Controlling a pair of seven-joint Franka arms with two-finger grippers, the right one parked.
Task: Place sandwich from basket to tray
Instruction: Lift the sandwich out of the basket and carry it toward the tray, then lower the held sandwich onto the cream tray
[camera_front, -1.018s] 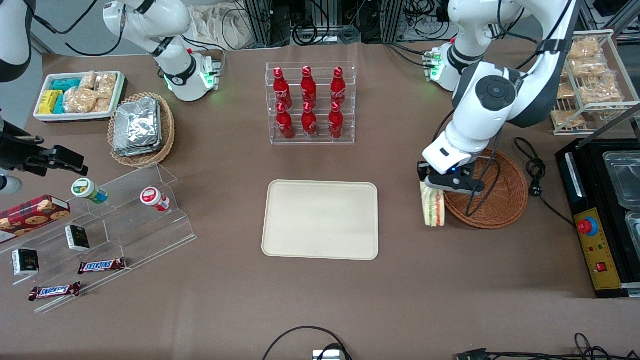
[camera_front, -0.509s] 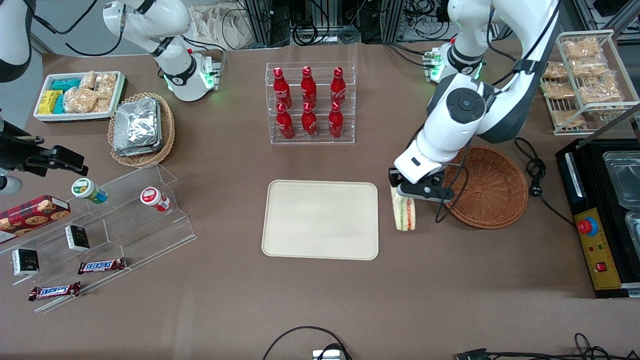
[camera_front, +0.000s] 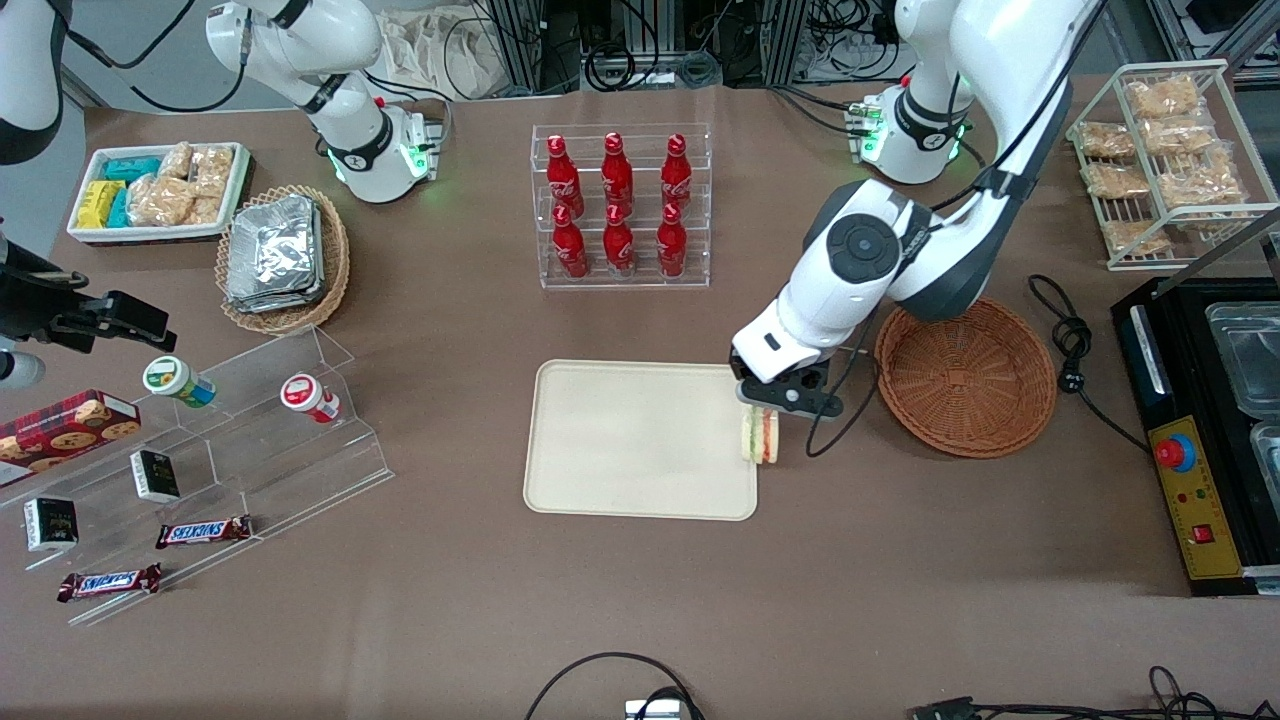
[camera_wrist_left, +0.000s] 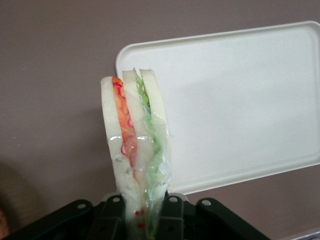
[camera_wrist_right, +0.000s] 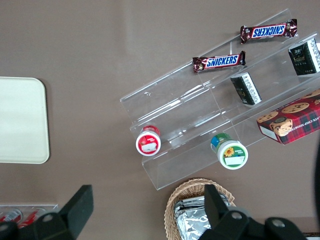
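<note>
My left gripper (camera_front: 772, 412) is shut on the sandwich (camera_front: 760, 438), a plastic-wrapped wedge of white bread with orange-red and green layers. It hangs from the fingers, above the tray's edge nearest the basket. In the left wrist view the sandwich (camera_wrist_left: 136, 145) sticks out from between the black fingers (camera_wrist_left: 172, 212), with the tray (camera_wrist_left: 240, 100) below it. The cream tray (camera_front: 640, 440) lies flat mid-table with nothing on it. The reddish-brown wicker basket (camera_front: 966, 376) sits toward the working arm's end and holds nothing.
A clear rack of red bottles (camera_front: 620, 205) stands farther from the camera than the tray. A black machine (camera_front: 1205, 430) and a wire rack of snack bags (camera_front: 1165, 160) sit at the working arm's end. A clear tiered stand (camera_front: 200, 460) with snacks lies toward the parked arm's end.
The left arm has carried the sandwich from the basket's rim sideways to the tray's edge. The basket now shows nearly whole.
</note>
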